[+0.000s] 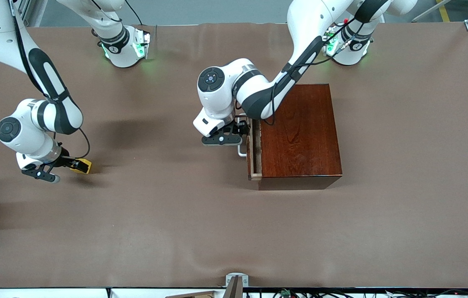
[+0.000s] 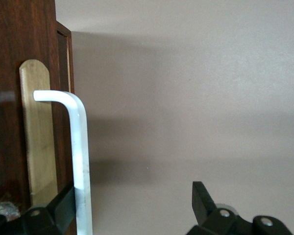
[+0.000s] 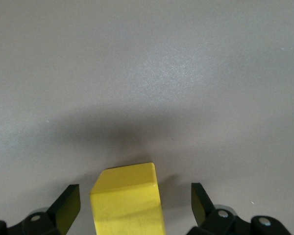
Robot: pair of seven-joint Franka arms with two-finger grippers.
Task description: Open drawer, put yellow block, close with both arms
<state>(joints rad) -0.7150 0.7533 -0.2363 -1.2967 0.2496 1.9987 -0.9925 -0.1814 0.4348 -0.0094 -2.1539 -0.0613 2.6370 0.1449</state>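
The yellow block (image 1: 84, 166) (image 3: 128, 200) lies on the table at the right arm's end. My right gripper (image 1: 75, 164) (image 3: 134, 204) is low around it and open, one finger on each side with a gap at both. The drawer (image 1: 255, 150) is out of the mahogany box (image 1: 300, 132) by a narrow strip of pale wood. Its white handle (image 1: 241, 151) (image 2: 80, 152) stands between the open fingers of my left gripper (image 1: 243, 130) (image 2: 133, 201), close against one finger (image 2: 62, 208), while the other finger (image 2: 201, 198) is well clear.
Brown cloth covers the table (image 1: 200, 223). Both arm bases (image 1: 128, 47) stand along the edge farthest from the front camera. A small bracket (image 1: 236, 279) sits at the nearest edge.
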